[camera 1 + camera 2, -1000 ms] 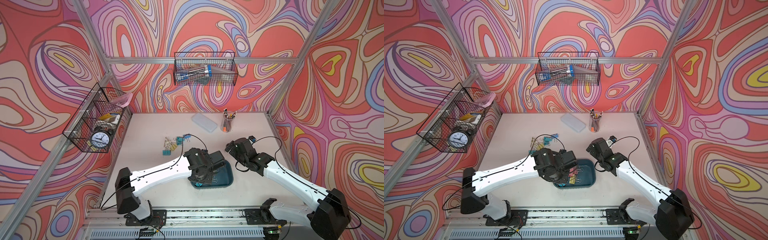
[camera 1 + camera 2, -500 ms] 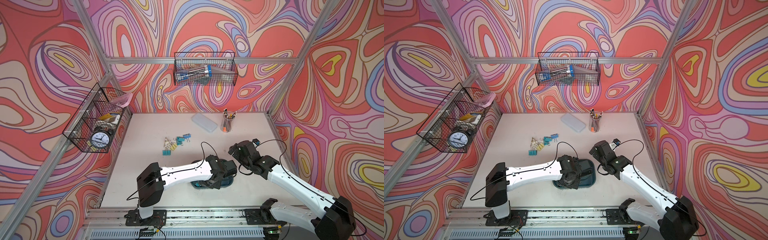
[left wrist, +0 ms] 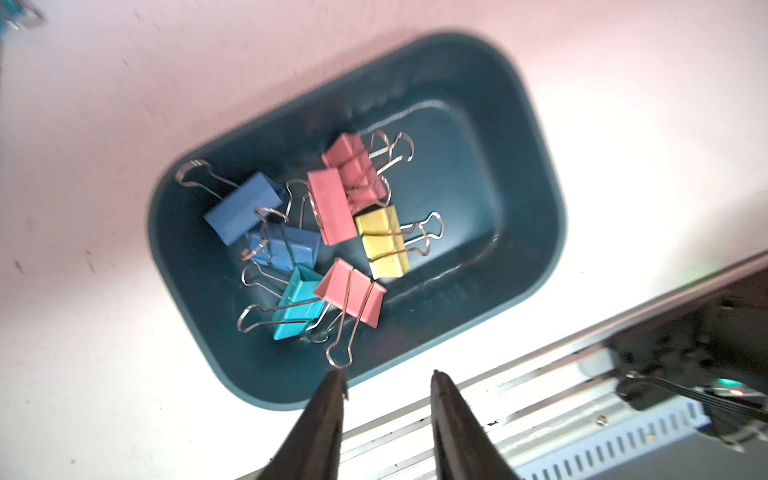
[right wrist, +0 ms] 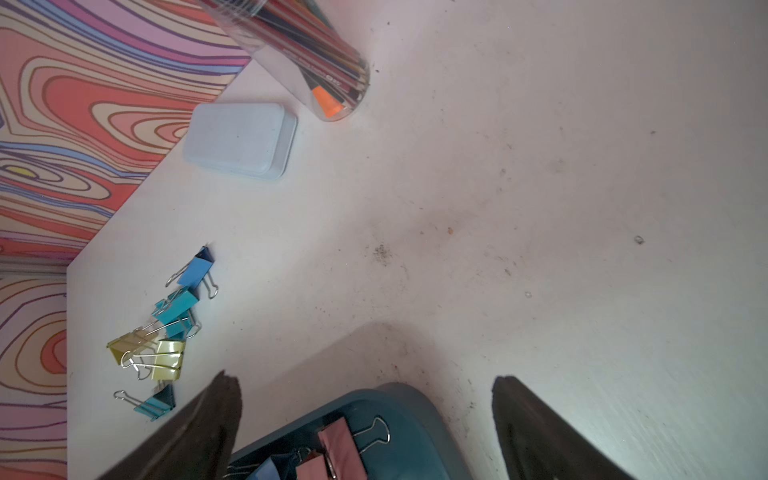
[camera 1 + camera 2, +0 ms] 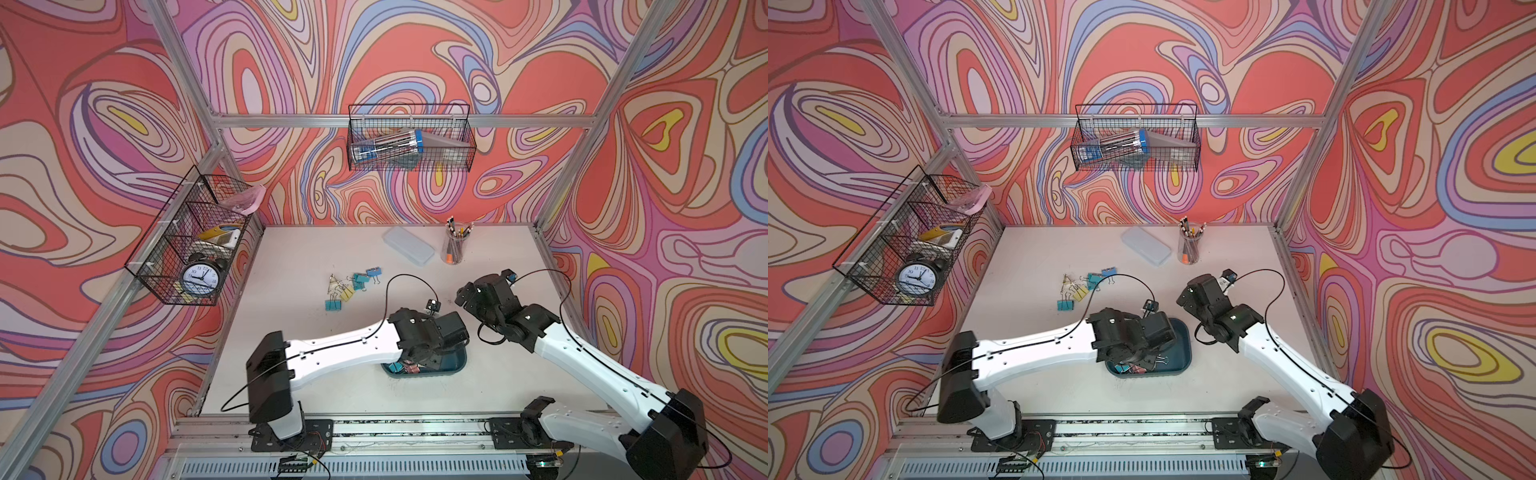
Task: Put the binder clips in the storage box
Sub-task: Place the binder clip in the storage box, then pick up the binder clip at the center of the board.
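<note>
Hovering over the storage box point(image 3: 536, 174) of binder clips point(image 3: 332, 212), the left hand point(image 3: 386, 374) gapes empty, the right hand point(image 4: 365, 380) spread wide.

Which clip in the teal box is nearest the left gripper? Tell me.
The pink clip beside the teal clip: its wire handle nearly reaches the left gripper; the other pink clips lie farther in the box.

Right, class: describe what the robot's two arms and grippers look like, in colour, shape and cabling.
The left arm and right arm have smooth white links between chunky black joints. A thin black cable loops loosely along each. The left gripper and right gripper end in dark, tapering fingers.
</note>
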`<state>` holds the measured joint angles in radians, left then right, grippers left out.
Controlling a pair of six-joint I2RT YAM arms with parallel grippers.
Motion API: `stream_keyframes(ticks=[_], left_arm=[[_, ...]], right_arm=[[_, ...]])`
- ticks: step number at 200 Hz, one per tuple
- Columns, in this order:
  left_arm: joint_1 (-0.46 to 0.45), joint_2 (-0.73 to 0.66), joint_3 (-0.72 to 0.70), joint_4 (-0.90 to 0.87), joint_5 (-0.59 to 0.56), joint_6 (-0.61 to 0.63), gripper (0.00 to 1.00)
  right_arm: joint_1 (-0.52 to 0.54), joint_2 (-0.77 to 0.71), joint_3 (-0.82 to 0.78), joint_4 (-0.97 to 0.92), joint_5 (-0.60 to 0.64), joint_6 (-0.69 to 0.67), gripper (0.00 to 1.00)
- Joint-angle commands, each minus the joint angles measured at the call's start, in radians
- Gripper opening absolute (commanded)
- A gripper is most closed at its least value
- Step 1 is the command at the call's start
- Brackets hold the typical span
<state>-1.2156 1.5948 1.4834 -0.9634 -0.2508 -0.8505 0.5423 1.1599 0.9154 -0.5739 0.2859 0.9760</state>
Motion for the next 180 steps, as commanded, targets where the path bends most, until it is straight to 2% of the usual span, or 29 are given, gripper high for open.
stream_keyframes(ticks=[1,18,32,66,87,106,117,126,136,153,180], left_arm=[[0.008,-0.155,0.004,0.022,-0.192,0.083,0.46],[0.019,-0.293,-0.042,0.055,-0.32,0.129,0.44],[0.063,-0.411,-0.104,0.086,-0.365,0.159,0.43],[0.303,-0.648,-0.287,0.161,-0.219,0.222,0.43],[0.398,-0.731,-0.372,0.167,-0.175,0.206,0.45],[0.452,-0.757,-0.423,0.166,-0.113,0.189,0.55],[0.482,-0.759,-0.449,0.172,-0.055,0.179,0.67],[0.519,-0.753,-0.465,0.189,0.041,0.178,0.79],[0.561,-0.74,-0.474,0.199,0.14,0.171,0.84],[0.597,-0.745,-0.491,0.222,0.212,0.156,0.98],[0.613,-0.788,-0.502,0.246,0.214,0.159,0.99]], right_arm=[[-0.004,0.059,0.083,0.071,-0.146,-0.153,0.9],[0.007,0.128,0.132,0.145,-0.275,-0.214,0.86],[0.03,0.201,0.186,0.181,-0.329,-0.244,0.84],[0.095,0.409,0.349,0.203,-0.369,-0.286,0.83],[0.104,0.547,0.452,0.209,-0.384,-0.242,0.82],[0.104,0.674,0.528,0.236,-0.397,-0.162,0.78],[0.104,0.735,0.563,0.267,-0.401,-0.115,0.78],[0.104,0.785,0.593,0.287,-0.401,-0.081,0.78],[0.104,0.839,0.63,0.305,-0.403,-0.052,0.8],[0.103,0.928,0.698,0.327,-0.417,-0.007,0.83],[0.103,1.028,0.763,0.374,-0.396,0.051,0.88]])
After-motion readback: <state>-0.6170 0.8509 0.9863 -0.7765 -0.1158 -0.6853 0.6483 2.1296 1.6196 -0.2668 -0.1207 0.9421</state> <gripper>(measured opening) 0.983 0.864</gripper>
